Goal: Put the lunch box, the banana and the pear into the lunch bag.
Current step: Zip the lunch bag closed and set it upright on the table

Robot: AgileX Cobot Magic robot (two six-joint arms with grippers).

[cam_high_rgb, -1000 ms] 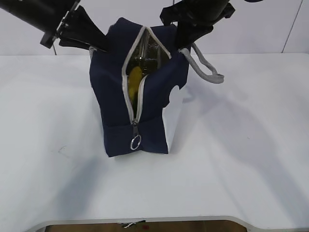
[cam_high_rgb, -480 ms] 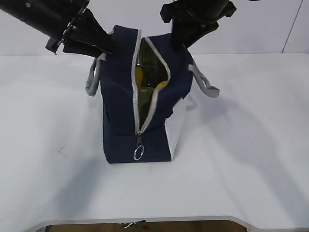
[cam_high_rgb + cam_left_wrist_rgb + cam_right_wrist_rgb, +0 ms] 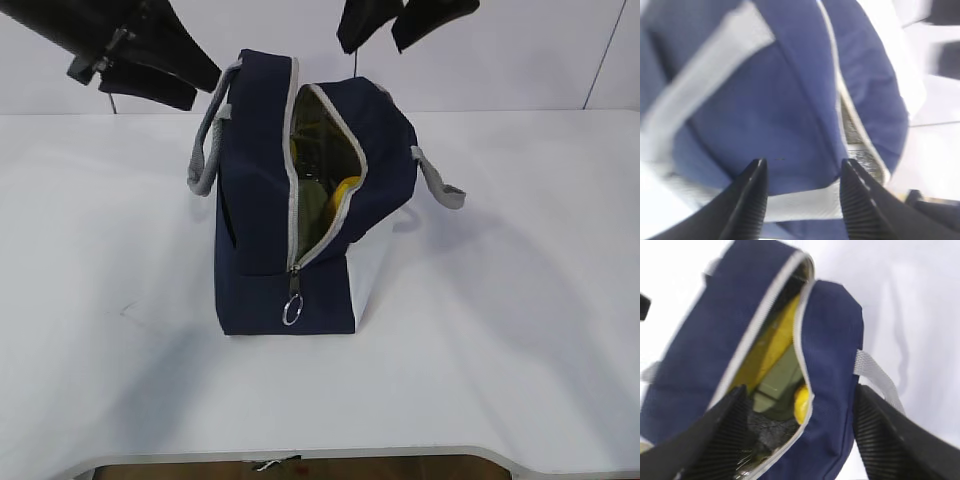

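The navy lunch bag (image 3: pixel 255 200) stands upright mid-table with its zipper open. Inside it I see the sage-green lunch box lid (image 3: pixel 780 382), the long banana (image 3: pixel 767 352) and a bit of the round yellow pear (image 3: pixel 801 402). The green lid (image 3: pixel 315 205) and some yellow (image 3: pixel 345 188) also show in the exterior view. My left gripper (image 3: pixel 205 90) is open and empty, above and left of the bag, and looks down on the bag's blue side (image 3: pixel 765 100) and grey handle (image 3: pixel 805 202). My right gripper (image 3: pixel 375 45) is open and empty above the bag's mouth (image 3: pixel 790 340).
The white table (image 3: pixel 500 300) runs wide on both sides of the bag, with its front edge near the bottom of the exterior view. The bag's grey handles (image 3: pixel 205 150) hang loose at each side. A metal zipper ring (image 3: pixel 292 312) hangs at the bag's front.
My right gripper has risen away from the bag's top. The handles have dropped to the bag's sides. The bag has settled upright and its opening has shifted right.
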